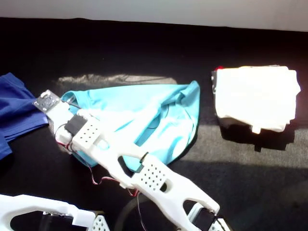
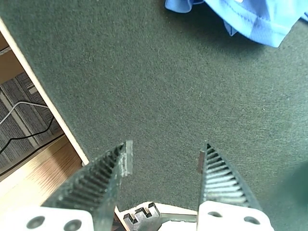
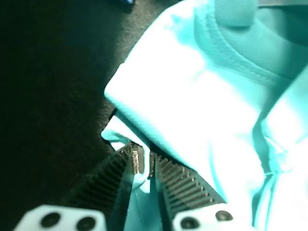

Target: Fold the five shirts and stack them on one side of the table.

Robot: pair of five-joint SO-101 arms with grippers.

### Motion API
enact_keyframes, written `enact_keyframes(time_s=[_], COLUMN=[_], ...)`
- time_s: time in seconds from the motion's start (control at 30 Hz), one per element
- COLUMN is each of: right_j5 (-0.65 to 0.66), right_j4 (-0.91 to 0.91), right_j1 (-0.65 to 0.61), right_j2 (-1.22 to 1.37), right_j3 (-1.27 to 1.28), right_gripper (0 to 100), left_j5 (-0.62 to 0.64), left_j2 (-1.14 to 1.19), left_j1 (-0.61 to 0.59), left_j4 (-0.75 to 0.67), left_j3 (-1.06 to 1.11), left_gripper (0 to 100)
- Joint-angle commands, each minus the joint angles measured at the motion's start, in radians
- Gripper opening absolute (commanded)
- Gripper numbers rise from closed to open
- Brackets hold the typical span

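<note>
One turquoise shirt [image 1: 163, 115] crumpled mid-table — right gripper [image 3: 143, 161] pinches fold at its edge, on side nearest dark blue shirt [image 1: 14, 113]. Left gripper [image 2: 163, 156] spread wide above bare black table [image 2: 159, 86]. Folded white shirt [image 1: 255, 96] well apart — opposite side.

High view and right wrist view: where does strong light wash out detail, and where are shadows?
High view: glare washes out the folded white cloth stack, hiding its folds, and a dark shadow lies along its near side on the dark felt-covered table. Right wrist view: the light turquoise cloth shirt is brightly lit, the table beside it almost black.
</note>
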Motion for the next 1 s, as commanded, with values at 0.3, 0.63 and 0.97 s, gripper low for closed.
enact_keyframes(time_s=[0.3, 0.63, 0.97], right_j5=[0.178, 0.178, 0.178], right_j4=[0.133, 0.148, 0.185], right_j1=[0.424, 0.774, 0.828], right_j2=[-0.337, -0.443, -0.447], right_j3=[-0.334, -0.332, -0.338], right_gripper=[0.7, 0.7, 0.7], left_j5=[0.005, 0.212, 0.45], left_j2=[-0.013, -0.013, -0.012], left_j1=[0.46, 1.253, 1.745], left_j4=[0.055, 0.115, -0.086], left_j3=[0.05, 0.114, 0.245], left_gripper=[23, 23, 23])
